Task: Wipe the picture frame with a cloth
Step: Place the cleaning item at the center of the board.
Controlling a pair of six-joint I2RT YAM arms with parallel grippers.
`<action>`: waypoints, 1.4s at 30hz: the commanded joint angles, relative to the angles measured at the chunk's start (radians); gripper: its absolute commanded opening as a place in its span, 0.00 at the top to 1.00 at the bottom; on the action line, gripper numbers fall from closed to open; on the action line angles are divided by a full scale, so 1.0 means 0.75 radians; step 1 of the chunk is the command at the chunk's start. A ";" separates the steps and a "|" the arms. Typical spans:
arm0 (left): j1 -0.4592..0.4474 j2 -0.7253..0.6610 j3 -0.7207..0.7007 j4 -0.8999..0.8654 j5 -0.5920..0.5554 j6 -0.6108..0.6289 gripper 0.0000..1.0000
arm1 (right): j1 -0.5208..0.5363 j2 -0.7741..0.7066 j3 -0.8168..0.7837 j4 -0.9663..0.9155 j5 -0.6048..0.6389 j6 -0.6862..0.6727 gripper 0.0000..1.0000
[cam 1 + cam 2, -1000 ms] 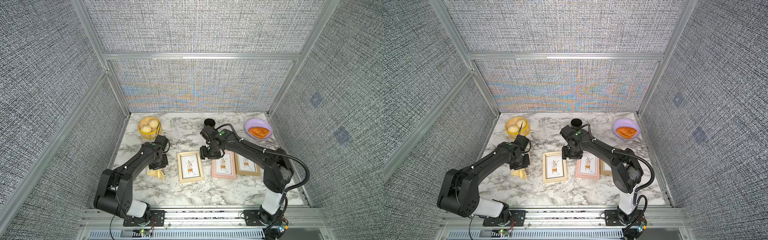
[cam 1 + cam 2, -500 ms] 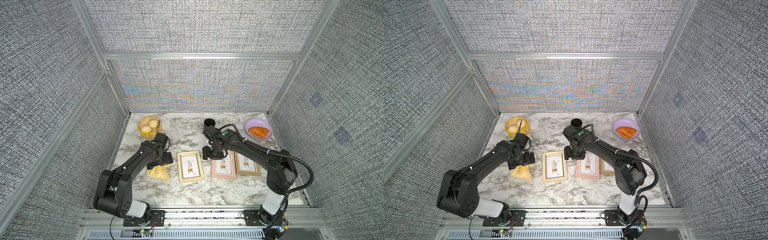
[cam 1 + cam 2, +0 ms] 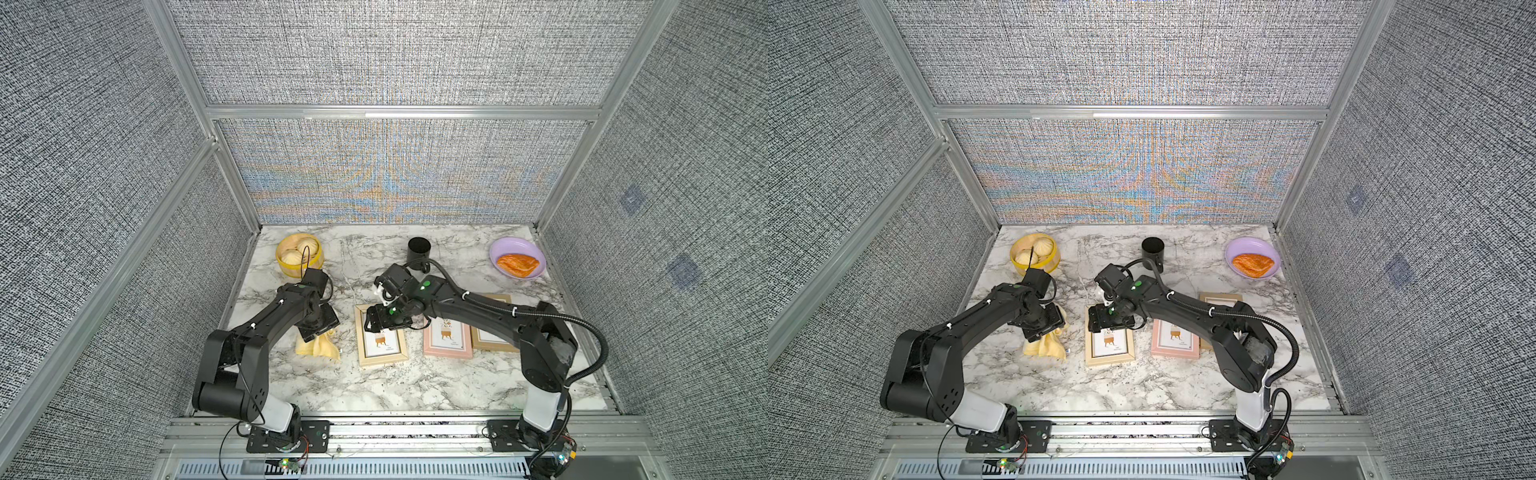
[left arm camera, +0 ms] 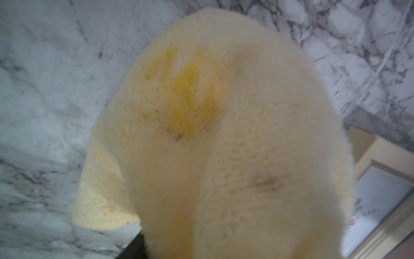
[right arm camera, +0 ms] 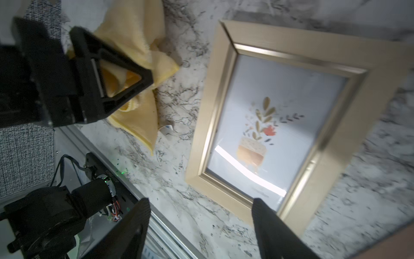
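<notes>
Hidden from us: the cloth (image 4: 224, 134) fills about half of the left wrist view and is blurred, so we see little there of the fingers of the left tool (image 3: 319, 329). In both top views the right tool (image 3: 374, 322) covers the far end of the gold picture frame (image 3: 380, 344), and the right arm (image 3: 478, 309) cuts off part of the brown frame (image 3: 490, 343).
Left tool: still open, closing on the cloth. In the right wrist view we see bunched fabric through its triangular finger (image 5: 144, 78).
Right tool: released, its two fingers well apart with nothing between them, above an edge of the gold picture frame.
Cloth: on the desk (image 3: 374, 386), near the gold picture frame but apart from it. Its top is gathered up into the left tool and its lower folds rest on the marble.
Left arm (image 3: 266, 320): elbow bent, wrist tipped down over the cloth.
Right arm: stretched across above the pink frame (image 3: 448, 340) toward the gold picture frame.
</notes>
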 commanded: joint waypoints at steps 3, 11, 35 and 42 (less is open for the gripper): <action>0.024 0.086 0.056 0.077 0.080 -0.105 0.49 | 0.064 0.082 0.018 0.328 -0.098 -0.005 0.22; 0.034 0.116 0.113 0.024 0.095 -0.150 0.50 | 0.121 0.226 0.046 0.601 -0.075 0.037 0.20; 0.133 -0.095 -0.045 0.007 0.310 -0.257 0.48 | 0.160 0.509 0.274 0.634 0.042 0.087 1.00; 0.238 -0.168 0.108 -0.198 0.186 -0.136 0.17 | 0.166 0.530 0.262 0.556 0.069 0.120 1.00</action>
